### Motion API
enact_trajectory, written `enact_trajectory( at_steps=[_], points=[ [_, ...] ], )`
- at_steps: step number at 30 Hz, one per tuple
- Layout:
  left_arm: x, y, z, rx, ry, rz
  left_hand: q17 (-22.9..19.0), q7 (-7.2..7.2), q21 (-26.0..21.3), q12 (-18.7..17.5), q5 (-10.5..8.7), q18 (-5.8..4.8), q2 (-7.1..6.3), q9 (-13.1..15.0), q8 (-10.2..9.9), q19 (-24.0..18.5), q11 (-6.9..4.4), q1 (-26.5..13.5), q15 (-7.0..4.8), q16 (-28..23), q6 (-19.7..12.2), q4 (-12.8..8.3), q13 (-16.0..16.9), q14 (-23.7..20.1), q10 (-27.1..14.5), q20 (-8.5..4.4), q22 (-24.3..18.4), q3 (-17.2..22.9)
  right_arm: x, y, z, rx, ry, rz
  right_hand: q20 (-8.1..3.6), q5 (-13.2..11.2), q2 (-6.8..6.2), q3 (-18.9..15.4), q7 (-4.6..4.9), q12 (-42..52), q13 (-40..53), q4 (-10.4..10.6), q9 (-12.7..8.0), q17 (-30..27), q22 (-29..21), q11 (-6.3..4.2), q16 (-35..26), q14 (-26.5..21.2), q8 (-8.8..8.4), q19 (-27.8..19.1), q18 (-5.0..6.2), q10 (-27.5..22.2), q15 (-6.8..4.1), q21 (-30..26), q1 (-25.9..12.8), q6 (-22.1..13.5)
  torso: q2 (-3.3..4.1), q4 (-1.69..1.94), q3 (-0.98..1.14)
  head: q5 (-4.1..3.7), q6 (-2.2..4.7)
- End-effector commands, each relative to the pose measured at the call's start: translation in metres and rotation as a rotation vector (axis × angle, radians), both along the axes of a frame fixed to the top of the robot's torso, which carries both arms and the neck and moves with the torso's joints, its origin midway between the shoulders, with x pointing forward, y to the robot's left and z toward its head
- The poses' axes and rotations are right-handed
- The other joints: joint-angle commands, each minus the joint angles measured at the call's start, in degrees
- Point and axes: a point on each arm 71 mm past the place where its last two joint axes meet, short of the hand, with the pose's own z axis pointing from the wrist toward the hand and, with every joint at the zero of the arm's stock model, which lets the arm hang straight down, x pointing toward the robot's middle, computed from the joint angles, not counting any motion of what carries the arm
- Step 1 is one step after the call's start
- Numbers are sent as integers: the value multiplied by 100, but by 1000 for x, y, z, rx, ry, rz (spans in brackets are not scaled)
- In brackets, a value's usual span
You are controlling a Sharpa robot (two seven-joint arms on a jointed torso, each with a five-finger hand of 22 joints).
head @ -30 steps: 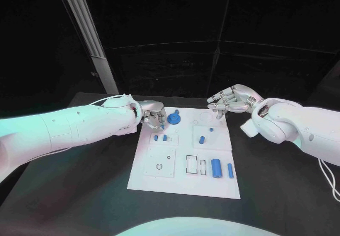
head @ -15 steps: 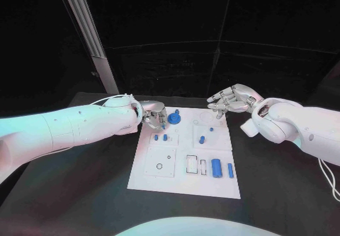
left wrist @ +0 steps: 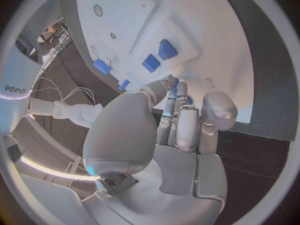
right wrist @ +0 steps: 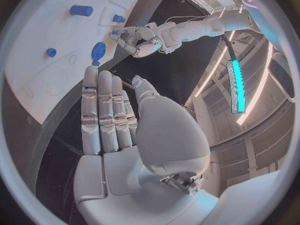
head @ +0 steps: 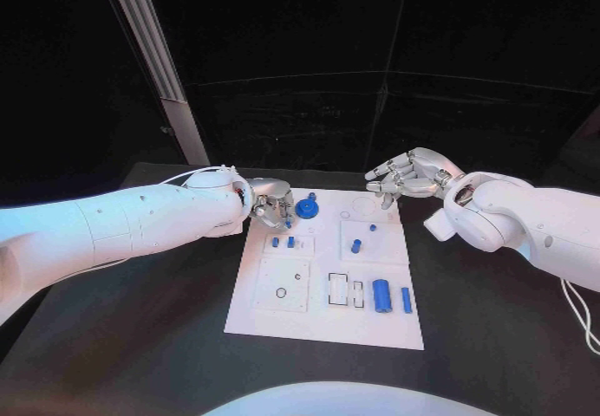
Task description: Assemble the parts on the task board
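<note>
Fingers of the left robot hand (head: pixel 268 208) curl at the task board's (head: pixel 328 325) far-left corner, beside a round blue part (head: pixel 308 209); whether they grip anything I cannot tell. Right robot hand (head: pixel 407 178) hovers open, empty. A nudge could knock the part askew.

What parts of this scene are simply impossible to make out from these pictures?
- Head view: whether the left hand touches the blue gear; its fingers cover the spot.
- Left wrist view: what the fingertips press on the board; the fingers hide it.
- Head view: any fine markings on the small blue pegs; too small.
</note>
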Motion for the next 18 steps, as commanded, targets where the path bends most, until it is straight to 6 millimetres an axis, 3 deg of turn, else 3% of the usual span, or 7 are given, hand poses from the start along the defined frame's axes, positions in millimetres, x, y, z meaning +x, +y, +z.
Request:
enact_trajectory(
  at_steps=[1,18],
  points=[
    [0,1,-2,27,27,10,-17,11,-46,-53,1,-58,-21,-9,-50,-49,18,-70,18,-3,-63,6,-9,92,-49,11,-17,-42,0,1,2,5,-7,8,17,38,42,-2,2,20,5,46,5,5,5,-4,38,-42,34,-37,10,-32,-16,13,-1,-40,0,1,-4,-1,-6],
    [0,3,0,13,4,15,-134,74,-99,-238,1,-47,-140,-39,-453,-97,96,-176,87,-30,-582,8,-7,60,-355,81,-40,-121,0,0,2,4,-8,2,17,39,43,-4,2,21,8,49,6,5,7,-4,40,-43,36,-38,10,-34,-16,13,-1,-41,-1,2,-4,-1,-4]
  ],
)
